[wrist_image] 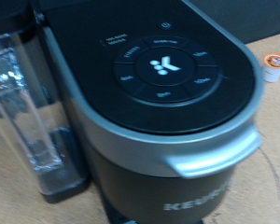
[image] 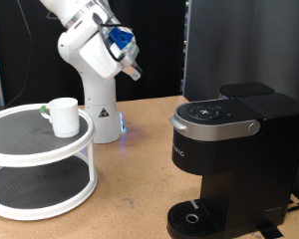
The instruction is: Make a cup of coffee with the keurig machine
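Your jaws (image: 136, 70) hang high up, left of the keurig machine (image: 224, 159), its lid shut; you cannot tell their opening. The cup (image: 62, 116) sits on the white tiered stand (image: 40, 164), far left on the tabletop (image: 130, 189).

We see a glossy white, rounded jointed robot arm (image: 88, 45) on a white conical base (image: 102, 115) marked with a small dark triangle, blue parts near its wrist.
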Motion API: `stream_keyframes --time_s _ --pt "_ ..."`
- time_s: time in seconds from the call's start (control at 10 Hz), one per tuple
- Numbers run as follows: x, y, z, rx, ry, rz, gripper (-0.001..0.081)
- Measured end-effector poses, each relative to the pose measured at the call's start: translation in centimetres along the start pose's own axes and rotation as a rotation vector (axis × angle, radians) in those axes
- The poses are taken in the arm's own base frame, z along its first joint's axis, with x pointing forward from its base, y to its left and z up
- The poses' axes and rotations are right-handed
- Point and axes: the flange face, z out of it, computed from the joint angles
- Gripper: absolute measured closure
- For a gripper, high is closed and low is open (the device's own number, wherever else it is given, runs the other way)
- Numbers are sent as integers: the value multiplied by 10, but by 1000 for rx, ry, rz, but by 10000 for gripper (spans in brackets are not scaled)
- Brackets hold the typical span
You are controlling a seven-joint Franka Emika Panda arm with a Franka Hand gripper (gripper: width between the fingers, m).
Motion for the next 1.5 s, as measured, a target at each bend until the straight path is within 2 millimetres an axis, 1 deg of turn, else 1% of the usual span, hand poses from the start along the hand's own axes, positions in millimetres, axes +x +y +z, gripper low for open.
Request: stream_keyframes --time_s 0.2,0.6,0.8,1.0,1.1,1.3,1.5 --pt "-19 2 -10 62 -29 -6 804" --pt "-58 7 -50 90 -113 -80 804" --pt "-73 8 -70 115 -100 -96 804" --pt "-71 11 -67 93 -72 -63 804" --pt "-74 14 -66 89 -46 -38 804" --pt "-93 22 -72 98 -19 9 804" --pt "-116 26 -89 139 -12 14 804"
